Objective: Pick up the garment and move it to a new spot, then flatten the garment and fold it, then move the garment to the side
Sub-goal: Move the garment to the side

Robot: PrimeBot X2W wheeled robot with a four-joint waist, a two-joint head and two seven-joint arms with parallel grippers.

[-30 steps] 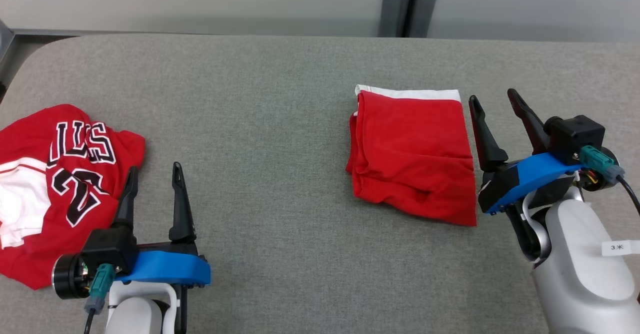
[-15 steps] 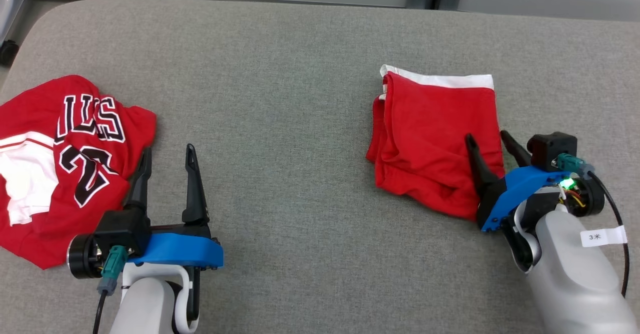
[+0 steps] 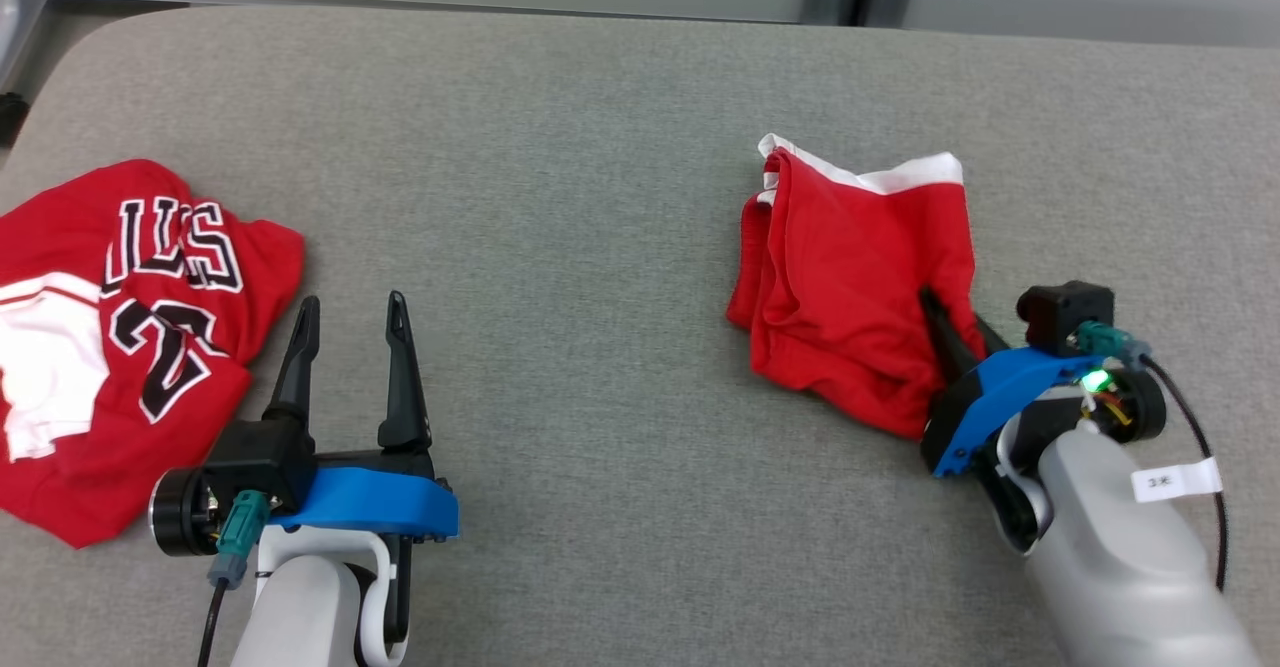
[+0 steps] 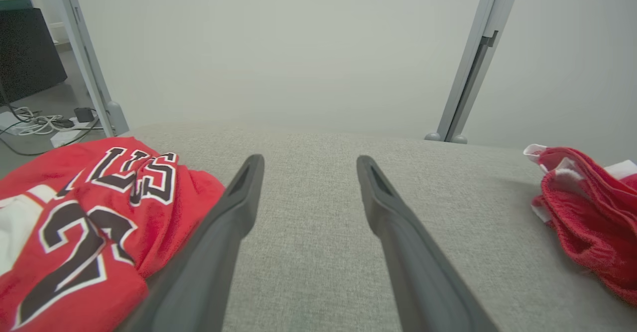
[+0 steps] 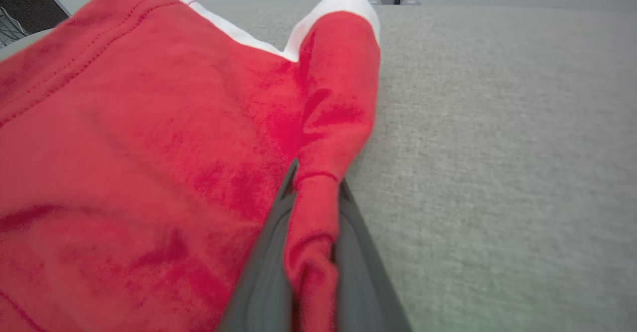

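Note:
The garment (image 3: 850, 267) is a folded red piece with a white band along its far edge, lying right of centre on the grey table (image 3: 600, 197). My right gripper (image 3: 955, 312) is shut on its near right edge. In the right wrist view a pinched ridge of red cloth runs between the two fingers of that gripper (image 5: 316, 177), and the rest of the garment (image 5: 149, 123) spreads to the left. My left gripper (image 3: 352, 302) stands open over bare table at the lower left, holding nothing. The left wrist view shows this gripper (image 4: 309, 162) open and the garment (image 4: 587, 207) far to the right.
A crumpled red jersey (image 3: 140, 317) with black and white lettering lies at the table's left edge, just left of my left gripper, and is in the left wrist view too (image 4: 74, 207). A pale wall and a grey post (image 4: 468, 73) stand behind the table.
The head camera has tilted, shifting the picture. My right gripper moved from beside the garment onto its right edge and shut on it, bunching the cloth. The left gripper stayed open.

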